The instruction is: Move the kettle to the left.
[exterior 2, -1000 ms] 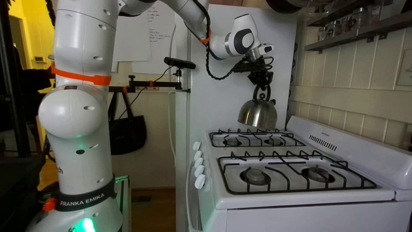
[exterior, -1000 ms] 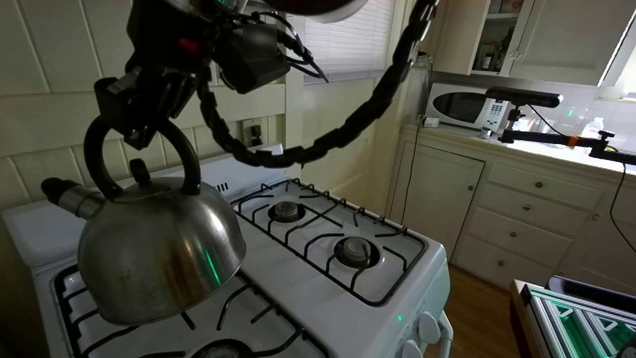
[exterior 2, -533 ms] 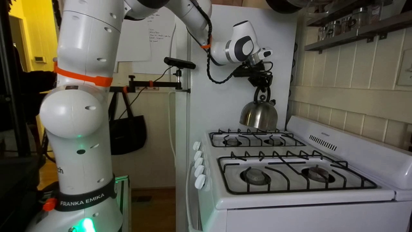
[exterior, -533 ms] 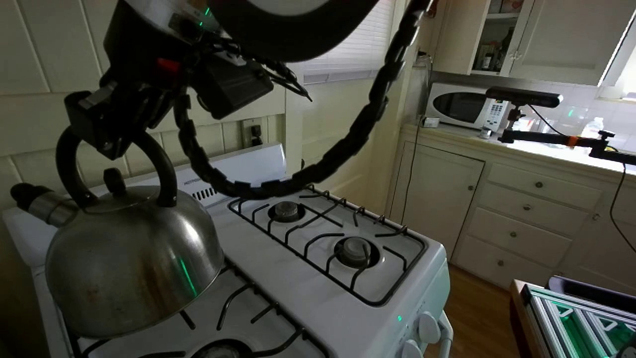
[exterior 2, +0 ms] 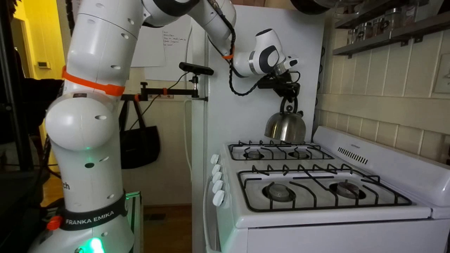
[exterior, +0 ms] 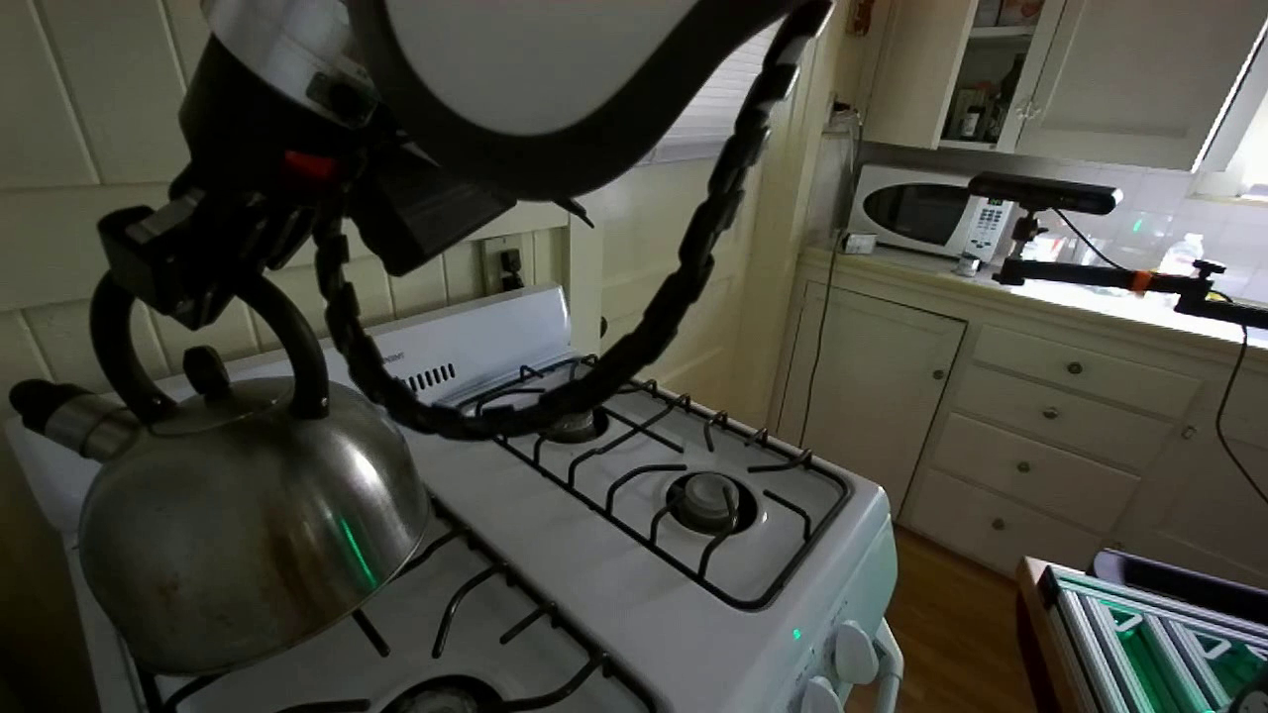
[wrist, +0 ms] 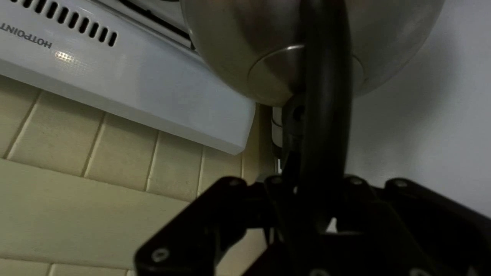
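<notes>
The shiny steel kettle hangs in the air over the stove, slightly tilted, with its spout toward the back panel. In an exterior view the kettle is above the far grate, near the white upright panel. In the wrist view the kettle body fills the top, and its dark loop handle runs down between the fingers. My gripper is shut around the top of the handle; it also shows in an exterior view. The finger contact is dark in the wrist view.
The white stove has a nearer grate and a raised back panel. A tall white panel stands beyond the kettle. Shelves with jars are on the wall. My arm's cable hangs in a loop over the stove.
The kettle, held in my gripper, has moved left and slightly down in an exterior view, and slightly right and down in an exterior view. My arm has lowered and leaned forward with it.
</notes>
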You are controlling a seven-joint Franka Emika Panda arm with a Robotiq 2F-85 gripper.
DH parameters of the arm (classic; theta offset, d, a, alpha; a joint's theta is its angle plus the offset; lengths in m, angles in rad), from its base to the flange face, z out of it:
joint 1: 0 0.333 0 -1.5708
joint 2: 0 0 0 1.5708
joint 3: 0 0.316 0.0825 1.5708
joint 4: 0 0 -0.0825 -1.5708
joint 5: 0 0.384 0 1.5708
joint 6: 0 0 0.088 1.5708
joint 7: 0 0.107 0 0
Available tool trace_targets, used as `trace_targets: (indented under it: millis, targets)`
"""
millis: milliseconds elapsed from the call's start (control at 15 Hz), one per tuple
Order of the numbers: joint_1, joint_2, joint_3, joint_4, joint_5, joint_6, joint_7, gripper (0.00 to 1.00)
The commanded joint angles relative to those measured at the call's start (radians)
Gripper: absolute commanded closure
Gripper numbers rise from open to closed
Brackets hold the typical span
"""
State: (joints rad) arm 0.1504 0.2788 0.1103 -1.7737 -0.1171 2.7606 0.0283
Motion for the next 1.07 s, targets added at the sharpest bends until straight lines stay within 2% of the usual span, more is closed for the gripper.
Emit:
trace_targets:
  millis: [0, 667, 1000]
  targets:
    - [0.041, 0.043, -0.042, 0.068, -0.063, 0.026, 0.061, 0.98]
    - [0.099, 0.128, -0.125, 0.157, -0.153, 0.036, 0.173, 0.98]
    - [0.108, 0.135, -0.139, 0.158, -0.164, 0.043, 0.166, 0.98]
